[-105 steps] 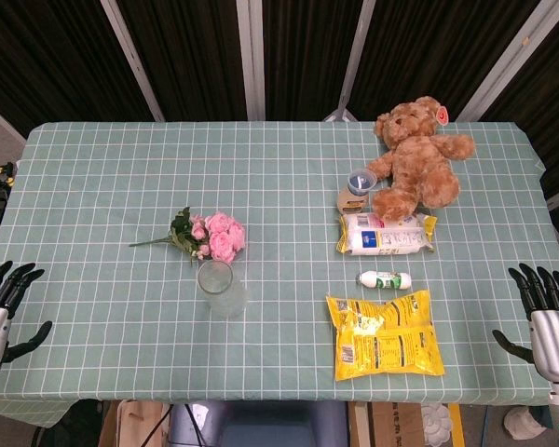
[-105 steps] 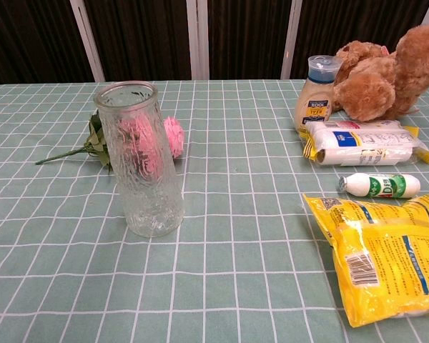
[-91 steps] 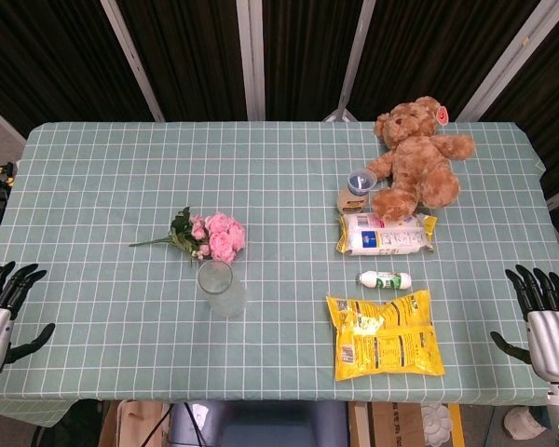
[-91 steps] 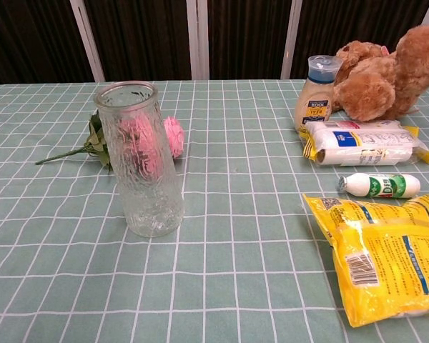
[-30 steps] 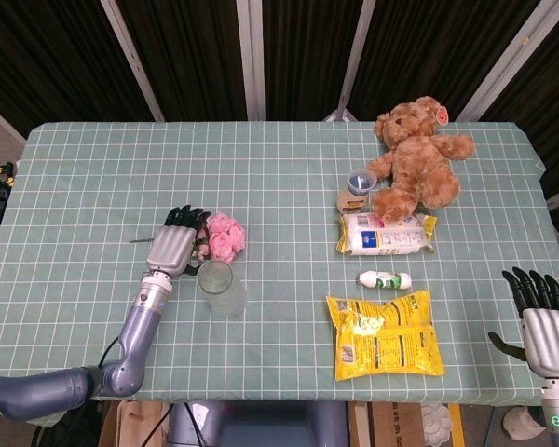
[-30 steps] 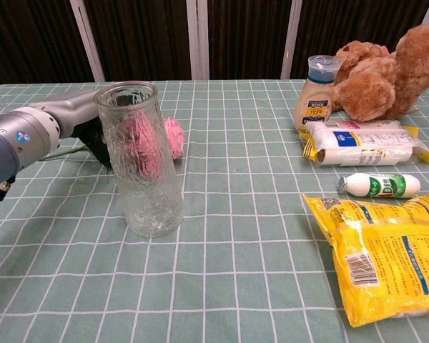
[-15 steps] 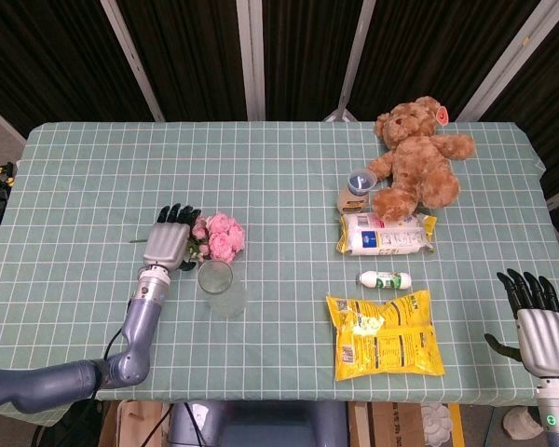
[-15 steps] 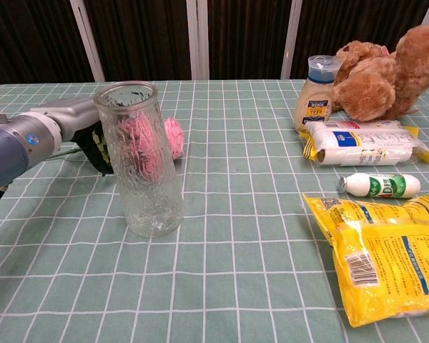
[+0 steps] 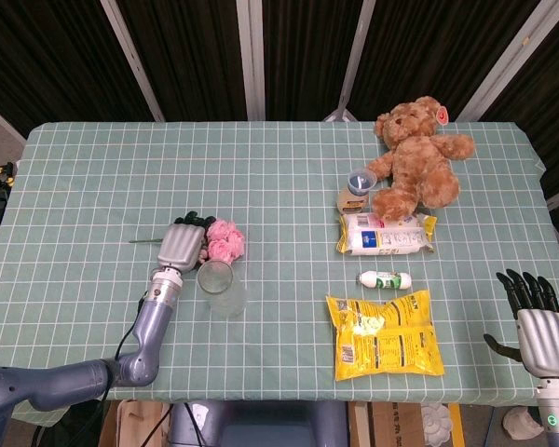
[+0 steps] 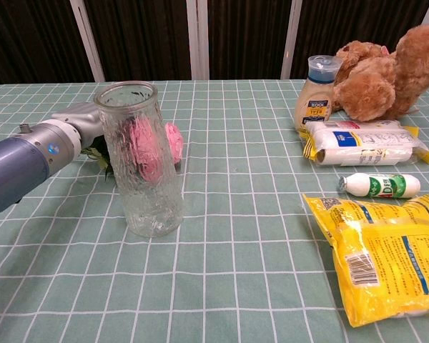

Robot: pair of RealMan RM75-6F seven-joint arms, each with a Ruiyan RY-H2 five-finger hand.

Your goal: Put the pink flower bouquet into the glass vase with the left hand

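The pink flower bouquet [image 9: 225, 240] lies on the green checked tablecloth, its thin stem [image 9: 144, 241] pointing left. My left hand [image 9: 181, 244] lies over its leafy part, fingers curled down around it. The glass vase [image 9: 218, 287] stands upright just in front of the flowers, close beside the hand. In the chest view the vase [image 10: 143, 164] hides part of the left hand [image 10: 84, 118] and part of the bouquet [image 10: 174, 141]. My right hand [image 9: 538, 326] hangs open off the table's right front corner, holding nothing.
On the right half sit a teddy bear [image 9: 417, 158], a blue-capped bottle [image 9: 357, 186], a pack of wipes [image 9: 385, 233], a small white bottle [image 9: 384, 278] and a yellow snack bag [image 9: 384, 333].
My left hand has come in from the table's left edge to the bouquet, slid right over the leaves and curled its fingers down. The flowers shifted slightly. The right hand barely moved.
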